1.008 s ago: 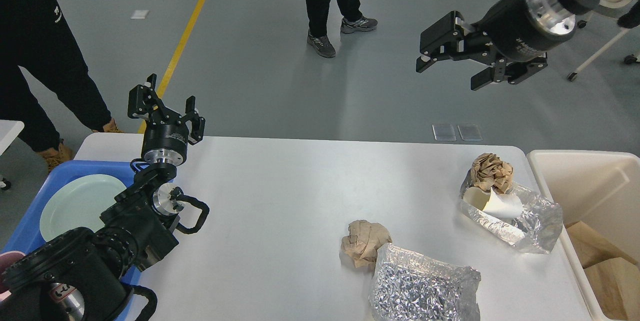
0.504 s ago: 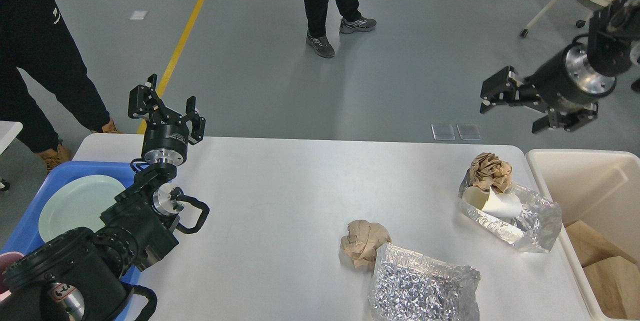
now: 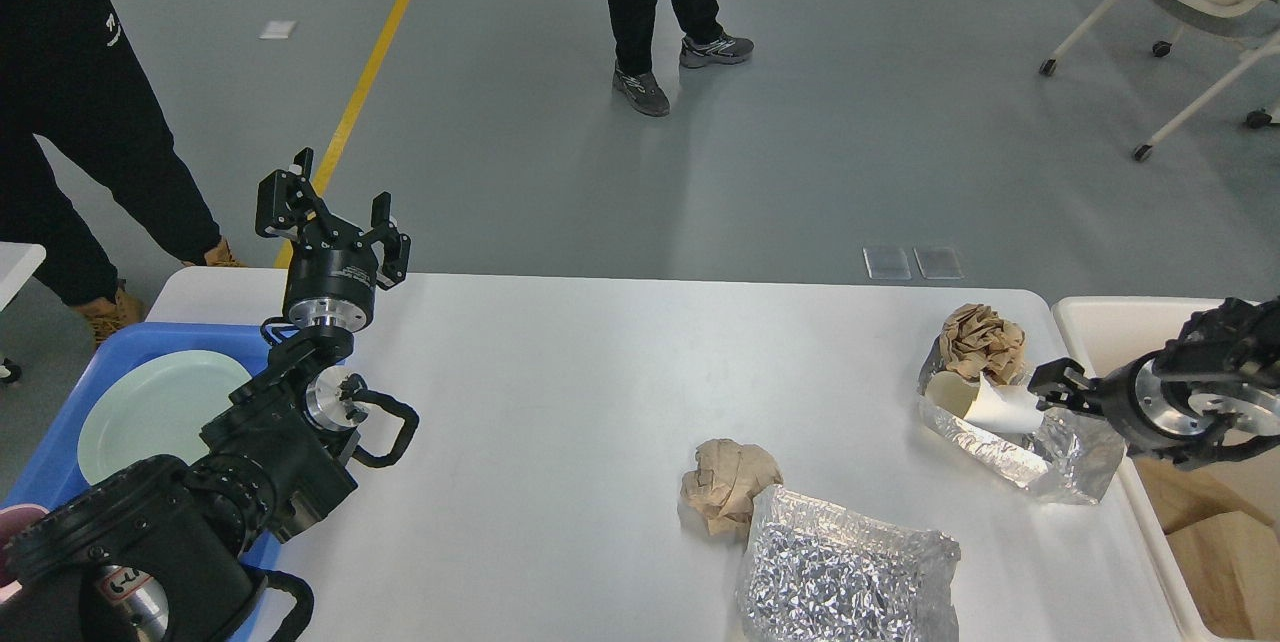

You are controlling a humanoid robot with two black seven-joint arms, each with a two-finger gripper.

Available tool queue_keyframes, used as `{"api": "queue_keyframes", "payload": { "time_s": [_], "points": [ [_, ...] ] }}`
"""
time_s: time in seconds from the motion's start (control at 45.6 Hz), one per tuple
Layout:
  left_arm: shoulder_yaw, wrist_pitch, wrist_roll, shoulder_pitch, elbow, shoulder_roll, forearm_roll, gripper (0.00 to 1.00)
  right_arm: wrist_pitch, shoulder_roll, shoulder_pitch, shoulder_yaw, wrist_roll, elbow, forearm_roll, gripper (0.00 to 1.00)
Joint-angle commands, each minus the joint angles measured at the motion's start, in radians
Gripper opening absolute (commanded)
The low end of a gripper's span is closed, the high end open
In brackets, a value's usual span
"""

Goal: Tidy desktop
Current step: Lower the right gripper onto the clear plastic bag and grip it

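Observation:
The white desktop (image 3: 560,402) holds scattered trash. A crumpled brown paper ball (image 3: 982,342), a white paper cup (image 3: 990,409) and a clear silver foil bag (image 3: 1060,457) lie together near the right edge. Another brown paper ball (image 3: 728,484) and a crinkled silver foil bag (image 3: 845,577) lie at the front middle. My right gripper (image 3: 1052,388) is low, a little above the cup and the right foil bag; it is dark, and I cannot tell its fingers apart. My left gripper (image 3: 330,212) is open and empty, raised above the far left corner.
A blue tray (image 3: 60,452) with a pale green plate (image 3: 155,412) sits at the left edge. A cream-white bin (image 3: 1110,322) with brown paper inside stands at the right. Two people stand beyond the table, and a wheeled chair is at the far right.
My right arm has swung down from high above the floor to a little above the cup and foil bag. The left arm has not moved.

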Motion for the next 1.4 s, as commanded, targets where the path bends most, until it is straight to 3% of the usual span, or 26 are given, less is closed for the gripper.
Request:
{"api": "queue_keyframes", "payload": {
  "time_s": [0.0, 0.438, 0.767, 0.964, 1.161, 1.249, 1.38],
  "points": [
    [0.0, 0.0, 0.0, 0.0, -0.001, 0.0, 0.0, 0.96, -0.026, 0.003, -0.132, 0.054, -0.001, -0.079, 0.001, 1.0],
    [0.0, 0.001, 0.0, -0.001, -0.001, 0.0, 0.0, 0.96, -0.057, 0.036, -0.369, 0.159, 0.001, -0.352, 0.006, 1.0],
    [0.0, 0.0, 0.0, 0.0, 0.001, 0.0, 0.0, 0.96, -0.12, 0.095, -0.479, 0.211, 0.004, -0.467, 0.004, 0.95],
    [0.0, 0.0, 0.0, -0.001, 0.001, 0.0, 0.0, 0.96, -0.123, 0.115, -0.508, 0.203, 0.005, -0.49, -0.006, 0.69],
    [0.0, 0.0, 0.0, 0.0, -0.001, 0.0, 0.0, 0.96, -0.123, 0.128, -0.505, 0.194, 0.004, -0.486, -0.008, 0.16],
    [0.0, 0.001, 0.0, 0.0, -0.001, 0.0, 0.0, 0.96, -0.123, 0.126, -0.502, 0.196, 0.004, -0.486, -0.008, 0.0],
    [0.0, 0.001, 0.0, -0.001, -0.001, 0.0, 0.0, 0.96, -0.12, 0.126, -0.487, 0.209, 0.014, -0.48, -0.006, 0.0]
  ]
}}
